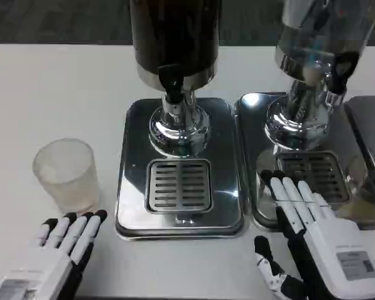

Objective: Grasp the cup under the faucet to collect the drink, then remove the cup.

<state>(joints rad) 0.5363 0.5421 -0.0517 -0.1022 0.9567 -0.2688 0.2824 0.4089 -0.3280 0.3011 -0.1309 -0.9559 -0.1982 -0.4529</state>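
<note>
Two hands: seen from the head view at the near edge of a white table (62, 87), both empty.
Left hand (53, 253): placed at the lower left, palm down, fingers straight and slightly spread, nothing held. Its fingertips (72, 220) point away from the robot and lie just short of the cup.
Right hand (322, 240): placed at the lower right, palm down, fingers extended and apart, nothing held. Its fingertips (286, 187) reach over the near left edge of the right drip tray; the thumb is spread toward the left.
Cup (67, 175): a translucent, frosted plastic cup, set upright on the bare table, left of the centre tray and just beyond the left hand. It is not under any faucet. Whether it holds liquid cannot be told.
Centre dispenser (175, 37): a dark drink container on a chrome stand, with a black faucet (173, 89) at the front.
Centre drip tray (134, 206): a shiny steel tray with a slotted grate (180, 185) lying below the faucet; nothing stands on the grate.
Right dispenser (319, 37): a clear container on a chrome stand, with a black tap.
Right drip tray (253, 109): a steel tray set just beside the centre tray, also with a slotted grate.
</note>
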